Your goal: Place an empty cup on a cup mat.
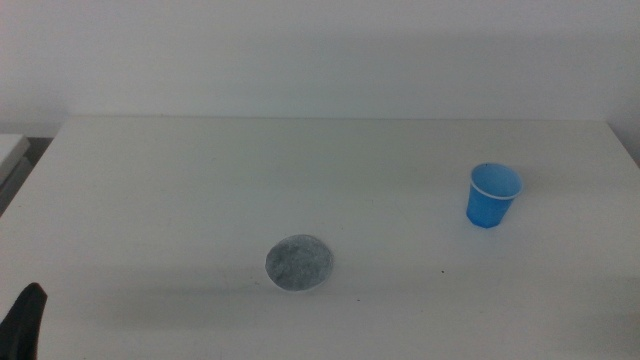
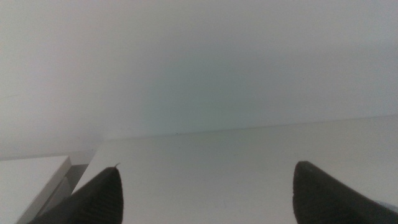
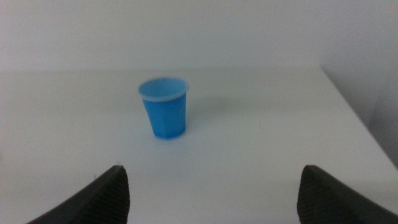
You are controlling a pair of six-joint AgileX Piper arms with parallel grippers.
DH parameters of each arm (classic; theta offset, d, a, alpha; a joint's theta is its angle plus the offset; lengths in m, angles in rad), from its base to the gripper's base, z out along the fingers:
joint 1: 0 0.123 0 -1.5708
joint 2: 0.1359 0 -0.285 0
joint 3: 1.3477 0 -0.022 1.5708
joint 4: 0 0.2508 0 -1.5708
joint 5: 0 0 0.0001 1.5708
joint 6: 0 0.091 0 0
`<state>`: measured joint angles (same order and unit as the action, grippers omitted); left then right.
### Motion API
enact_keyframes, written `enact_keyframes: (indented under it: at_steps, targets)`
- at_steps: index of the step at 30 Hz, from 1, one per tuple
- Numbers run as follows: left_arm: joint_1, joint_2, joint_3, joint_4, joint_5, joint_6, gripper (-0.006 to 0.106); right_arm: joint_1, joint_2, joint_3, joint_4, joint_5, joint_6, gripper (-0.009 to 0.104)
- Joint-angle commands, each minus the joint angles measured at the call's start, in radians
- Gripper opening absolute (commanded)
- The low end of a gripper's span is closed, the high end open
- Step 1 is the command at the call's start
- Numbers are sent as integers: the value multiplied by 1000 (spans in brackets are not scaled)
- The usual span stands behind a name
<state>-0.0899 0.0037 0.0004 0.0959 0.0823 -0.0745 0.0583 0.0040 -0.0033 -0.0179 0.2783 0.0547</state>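
Observation:
The blue cup (image 1: 493, 195) stands upright on the white table at the right, apart from the cup mat. It also shows in the right wrist view (image 3: 164, 107), ahead of my open right gripper (image 3: 211, 186) and well clear of its jaws. The speckled grey cup mat (image 1: 299, 264) lies flat near the table's front middle, with nothing on it. My left gripper (image 2: 205, 186) is open and empty; only its tip (image 1: 25, 318) shows at the bottom left of the middle view. The right arm is out of the middle view.
The white table (image 1: 200, 190) runs back to a pale wall. A grey-white surface (image 1: 10, 150) lies beyond the table's left edge. The table's right edge (image 3: 354, 118) shows in the right wrist view.

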Motion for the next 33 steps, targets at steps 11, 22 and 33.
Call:
enact_keyframes:
  at_steps: [11,22,33]
  targets:
    - [0,-4,0,-7,-12,-3,94,1,337,-623,-3,354,1,87]
    - [0,-4,0,-7,-12,-3,94,1,963,-1244,86,710,39,87]
    - [0,-4,0,-7,-12,-3,94,1,1590,-1623,126,943,53,87]
